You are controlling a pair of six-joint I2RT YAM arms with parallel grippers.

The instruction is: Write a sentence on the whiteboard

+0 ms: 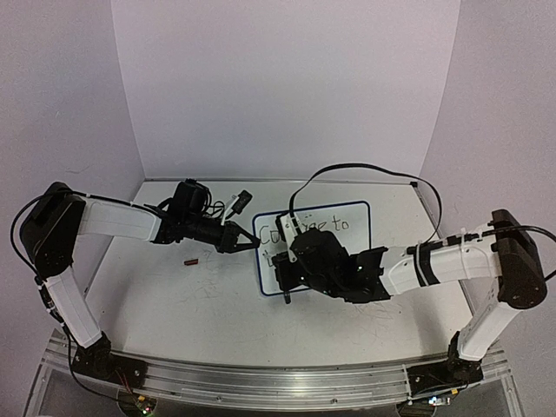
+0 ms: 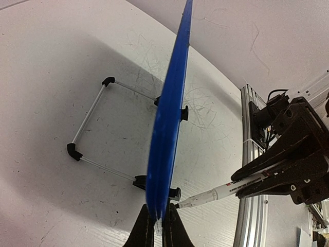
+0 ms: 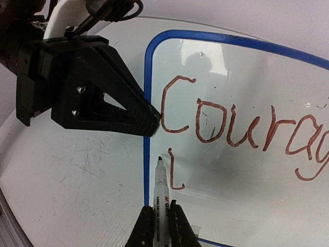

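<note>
The small white rectangular whiteboard with a thin blue frame stands near the middle of the pale scratched counter, between the two arms. It is tilted back on a thin metal wire stand with black corner pieces.

The left jaws are clamped together on the board's left frame edge. In the left wrist view the blue frame runs edge-on straight up out of the closed tips. In the right wrist view the black tips pinch the frame level with the first line of writing.

The right jaws are clamped on the barrel of a white marker with a black tip and printed label. It points up out of them at the board's face, just inside the left frame. Its tip sits just beside a single short stroke that starts the second line; whether it touches the surface cannot be told.

The dark reddish handwritten sentence reads "Courag" before running out of that view.

A small reddish-brown cylinder lies on the counter left of the board, below the left arm.
</note>
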